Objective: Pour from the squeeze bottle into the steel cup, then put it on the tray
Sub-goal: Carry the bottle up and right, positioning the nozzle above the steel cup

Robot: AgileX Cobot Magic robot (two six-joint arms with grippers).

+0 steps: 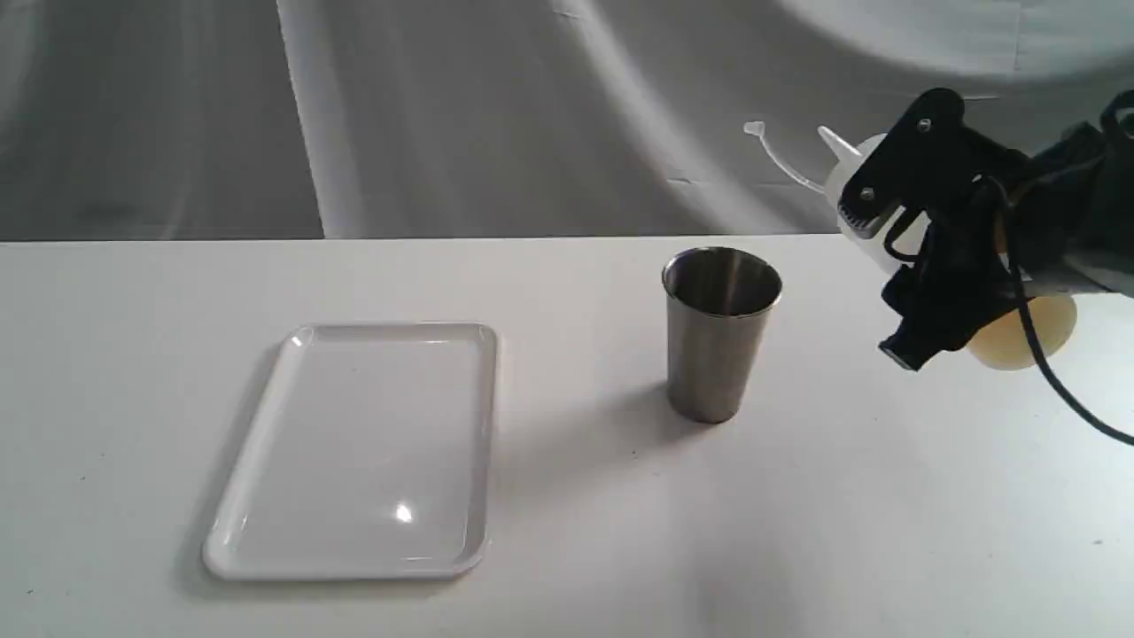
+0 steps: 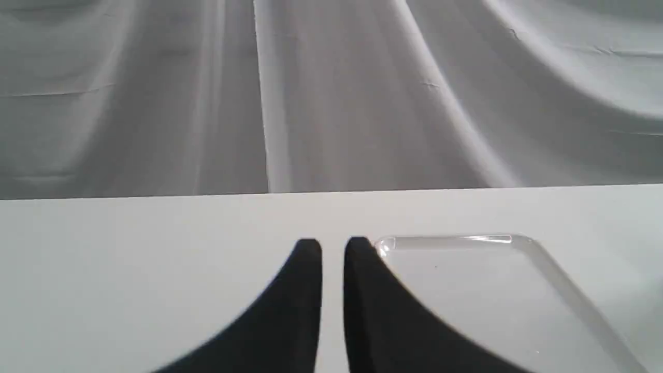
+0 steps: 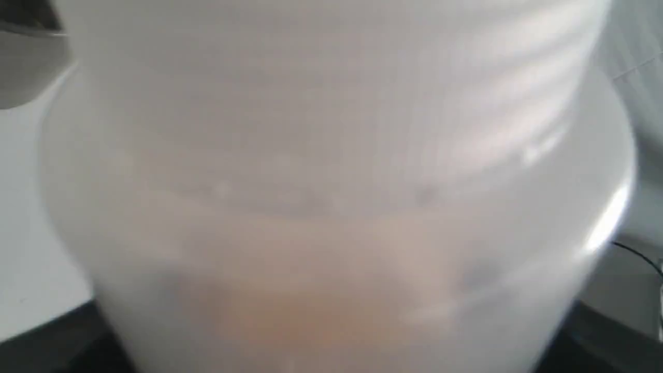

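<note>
My right gripper (image 1: pixel 881 283) is shut on the squeeze bottle (image 1: pixel 1032 328) and holds it in the air at the table's right side. The bottle is tilted, with its nozzle (image 1: pixel 835 142) pointing up and to the left and its cap strap hanging free. Amber liquid sits at its lower end, and the bottle (image 3: pixel 331 207) fills the right wrist view. The steel cup (image 1: pixel 719 332) stands upright on the table, left of and below the nozzle. Further left the white tray (image 1: pixel 354 443) lies with nothing on it. My left gripper (image 2: pixel 333 248) is shut, well above the table beside the tray's (image 2: pixel 492 300) corner.
A white table (image 1: pixel 886 514) carries everything, and a grey cloth backdrop (image 1: pixel 532 106) hangs behind its far edge. A black cable (image 1: pixel 1054 381) trails down from the right arm. The left arm is outside the exterior view.
</note>
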